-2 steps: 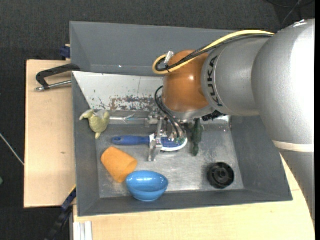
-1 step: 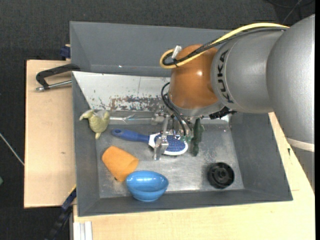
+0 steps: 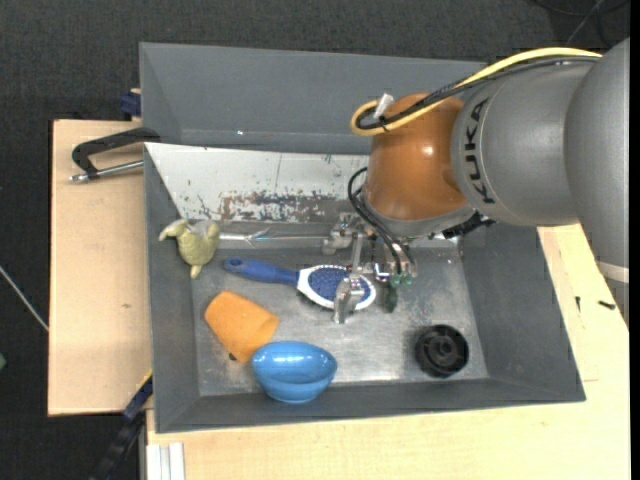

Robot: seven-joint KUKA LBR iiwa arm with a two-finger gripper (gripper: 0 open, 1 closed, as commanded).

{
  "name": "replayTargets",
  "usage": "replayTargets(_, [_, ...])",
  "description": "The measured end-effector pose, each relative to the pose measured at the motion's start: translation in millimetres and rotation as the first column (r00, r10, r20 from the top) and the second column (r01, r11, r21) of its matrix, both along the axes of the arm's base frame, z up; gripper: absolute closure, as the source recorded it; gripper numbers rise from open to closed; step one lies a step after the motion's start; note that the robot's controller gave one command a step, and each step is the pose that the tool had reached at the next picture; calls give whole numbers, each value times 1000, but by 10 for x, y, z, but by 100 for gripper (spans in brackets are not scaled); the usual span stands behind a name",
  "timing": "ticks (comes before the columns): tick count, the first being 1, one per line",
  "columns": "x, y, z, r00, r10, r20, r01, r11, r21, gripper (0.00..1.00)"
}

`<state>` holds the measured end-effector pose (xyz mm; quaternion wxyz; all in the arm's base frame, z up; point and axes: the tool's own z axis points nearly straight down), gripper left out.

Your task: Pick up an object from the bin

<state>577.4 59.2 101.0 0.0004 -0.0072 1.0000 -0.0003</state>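
Observation:
My gripper [image 3: 367, 293] hangs low over the middle of the bin, open. One finger [image 3: 344, 306] lies across the oval head of a blue brush [image 3: 322, 284]; the other stands just right of the head. The brush's blue handle [image 3: 258, 270] runs off to the left along the floor. The brush rests on the bin floor, and I cannot tell whether the fingers touch it. A black round cap-like thing [image 3: 441, 351] lies to the lower right of the gripper.
An orange cup [image 3: 239, 323] lies on its side at the lower left, with a blue bowl [image 3: 292, 370] right below it near the front wall. A yellow-green soft toy [image 3: 195, 242] sits by the left wall. The arm and its orange cover fill the bin's upper right.

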Motion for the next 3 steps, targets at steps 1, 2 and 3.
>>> replayTargets(1, [10,50,-276,996,-86,4,86,996,4,0])
replayTargets(2, [18,62,-257,996,-85,0,85,996,3,0])
replayTargets(3, [51,58,-227,996,-87,12,87,996,4,100])
